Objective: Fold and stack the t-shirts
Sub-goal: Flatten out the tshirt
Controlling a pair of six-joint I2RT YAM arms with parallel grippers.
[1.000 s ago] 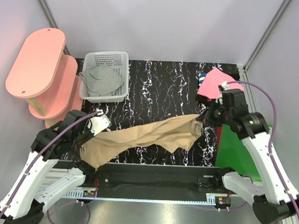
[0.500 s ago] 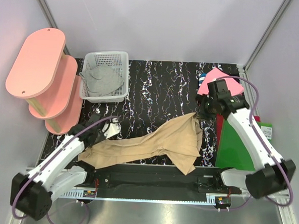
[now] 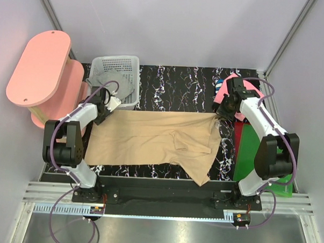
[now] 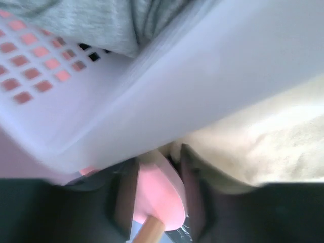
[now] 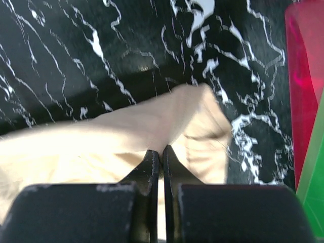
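One tan t-shirt point(image 3: 150, 140), one grey t-shirt point(image 3: 119, 81), one pink t-shirt point(image 3: 223, 94), one basket point(image 3: 119, 59)

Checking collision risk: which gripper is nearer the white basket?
Left. The left gripper is close by the basket's near-left corner. The right gripper is well away on the opposite side, shut on the tan t-shirt's corner.

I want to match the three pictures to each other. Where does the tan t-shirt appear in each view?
Top external: the tan t-shirt lies spread across the middle of the table.
Left wrist: it is the pale cloth at the right, beside the white mesh basket.
Right wrist: lower left and centre, on the black marbled table.
Shared landmarks: the basket links the top and left wrist views. The marbled table links the top and right wrist views.
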